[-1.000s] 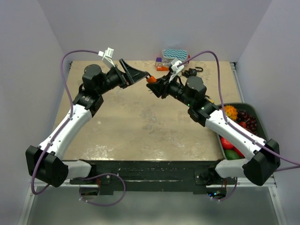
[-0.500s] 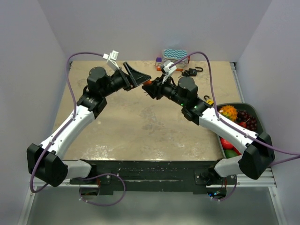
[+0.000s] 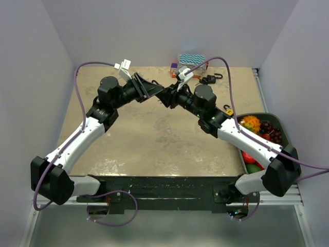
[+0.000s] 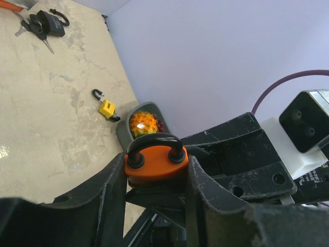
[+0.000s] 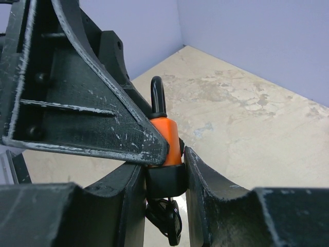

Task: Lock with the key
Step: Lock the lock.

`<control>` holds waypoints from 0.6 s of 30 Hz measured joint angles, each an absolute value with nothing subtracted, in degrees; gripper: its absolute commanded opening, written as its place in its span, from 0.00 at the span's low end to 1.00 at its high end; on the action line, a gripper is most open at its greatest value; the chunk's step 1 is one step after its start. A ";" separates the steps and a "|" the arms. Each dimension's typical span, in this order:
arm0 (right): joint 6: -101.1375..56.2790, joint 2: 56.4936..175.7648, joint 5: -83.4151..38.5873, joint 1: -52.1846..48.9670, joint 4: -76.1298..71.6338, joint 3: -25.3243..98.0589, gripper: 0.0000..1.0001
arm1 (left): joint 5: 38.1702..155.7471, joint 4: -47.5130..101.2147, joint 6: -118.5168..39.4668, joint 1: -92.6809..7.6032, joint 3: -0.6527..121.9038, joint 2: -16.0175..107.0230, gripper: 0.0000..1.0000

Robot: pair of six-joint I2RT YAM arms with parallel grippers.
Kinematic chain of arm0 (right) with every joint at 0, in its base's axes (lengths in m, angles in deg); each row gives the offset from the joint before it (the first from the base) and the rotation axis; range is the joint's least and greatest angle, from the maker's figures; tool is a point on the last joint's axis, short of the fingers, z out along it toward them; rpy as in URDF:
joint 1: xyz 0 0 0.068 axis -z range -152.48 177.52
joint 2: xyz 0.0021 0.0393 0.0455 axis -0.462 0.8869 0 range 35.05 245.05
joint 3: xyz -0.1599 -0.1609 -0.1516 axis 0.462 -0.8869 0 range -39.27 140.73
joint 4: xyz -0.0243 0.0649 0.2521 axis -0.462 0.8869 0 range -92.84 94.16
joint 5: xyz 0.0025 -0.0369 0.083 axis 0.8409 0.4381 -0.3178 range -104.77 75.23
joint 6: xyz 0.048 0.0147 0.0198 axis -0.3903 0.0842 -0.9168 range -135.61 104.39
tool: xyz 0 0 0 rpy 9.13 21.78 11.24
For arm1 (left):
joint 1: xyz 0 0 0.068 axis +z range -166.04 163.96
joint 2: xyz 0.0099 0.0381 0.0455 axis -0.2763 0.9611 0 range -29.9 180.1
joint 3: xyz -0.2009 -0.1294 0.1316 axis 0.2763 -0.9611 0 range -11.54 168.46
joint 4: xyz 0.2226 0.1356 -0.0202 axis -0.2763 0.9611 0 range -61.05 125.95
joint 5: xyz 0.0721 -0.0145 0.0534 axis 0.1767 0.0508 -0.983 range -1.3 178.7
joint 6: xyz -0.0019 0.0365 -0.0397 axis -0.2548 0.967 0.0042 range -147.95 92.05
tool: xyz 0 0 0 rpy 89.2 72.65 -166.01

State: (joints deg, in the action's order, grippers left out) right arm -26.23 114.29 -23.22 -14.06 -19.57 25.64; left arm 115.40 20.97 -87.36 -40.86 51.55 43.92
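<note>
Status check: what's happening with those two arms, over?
Left end effector and right end effector both clamped on orange padlock, off the table. Nothing blocking.

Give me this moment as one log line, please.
left gripper: shut on padlock | right gripper: shut on padlock | padlock: midair, shackle closed

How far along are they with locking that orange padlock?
Done: the orange padlock is off the table, its loop seated in both holes. In hand: the left gripper clamps its body while the right gripper pinches the black part beneath, the padlock's base. Left: turning the key; no sign yet.
</note>
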 measured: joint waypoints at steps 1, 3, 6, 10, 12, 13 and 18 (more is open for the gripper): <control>-26.27 114.31 -23.29 -14.04 -19.60 25.66 0.02 | 115.48 20.73 -87.56 -40.77 51.44 43.92 0.07; -26.18 114.29 -23.26 -14.04 -19.73 25.68 0.15 | 115.50 20.18 -87.98 -40.73 51.33 43.92 0.00; -25.99 114.29 -23.44 -14.04 -19.60 25.75 0.58 | 115.70 20.05 -87.95 -40.53 51.33 43.92 0.00; -24.52 113.92 -24.36 -14.31 -17.83 26.12 0.66 | 116.75 20.99 -86.84 -39.77 51.33 43.92 0.00; -23.84 112.83 -24.82 -14.37 -15.68 26.16 0.64 | 117.10 21.49 -85.94 -38.85 51.33 43.92 0.00; -23.38 112.11 -25.03 -14.35 -14.57 26.16 0.62 | 117.14 21.69 -85.68 -38.37 51.33 43.92 0.00; -20.72 108.08 -26.41 -13.76 -10.26 26.21 0.54 | 117.14 22.93 -83.84 -36.42 51.33 43.87 0.00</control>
State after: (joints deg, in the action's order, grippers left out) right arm -20.72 108.08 -26.41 -13.76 -10.26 26.21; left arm 117.14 22.93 -83.84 -36.42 51.33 43.87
